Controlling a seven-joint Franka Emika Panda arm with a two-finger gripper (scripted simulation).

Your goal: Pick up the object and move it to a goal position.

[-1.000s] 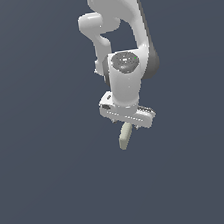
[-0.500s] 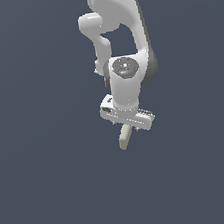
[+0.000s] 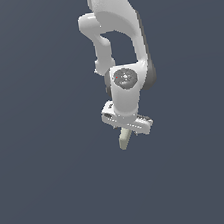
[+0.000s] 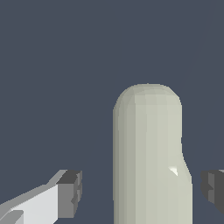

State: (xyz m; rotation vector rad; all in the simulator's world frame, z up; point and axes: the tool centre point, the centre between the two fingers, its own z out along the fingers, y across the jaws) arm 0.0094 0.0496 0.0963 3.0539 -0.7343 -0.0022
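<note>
In the exterior view the white Panda arm (image 3: 119, 42) reaches down from the top of the picture over a plain dark slate surface (image 3: 45, 194), its wrist turned so that the gripper (image 3: 128, 132) points downward and sits squarely over the object (image 3: 124, 140). The pale beige-cream object pokes out from under the gripper's body, its rounded end toward the bottom of the picture; the rest is hidden by the hand, so from here it cannot be told whether the fingers touch it. The arm stands over the object presumably because a straight descent lets the fingers straddle it across its narrow width. In the wrist view the object (image 4: 151, 153) fills the middle as a tall rounded capsule with a slight bulge on one flank, lying against the dark surface (image 4: 52, 65). One dark-padded fingertip (image 4: 70, 192) shows on one side of it and the other fingertip (image 4: 213, 189) on the opposite side, each with a clear strip of surface between pad and object. The jaws therefore stand apart, bracketing the object without clamping it. Judging from this, the grasp is not yet made: the fingers appear lined up across the short axis, where the span is smallest and the hold likely steadiest. No goal marker shows in either view.
</note>
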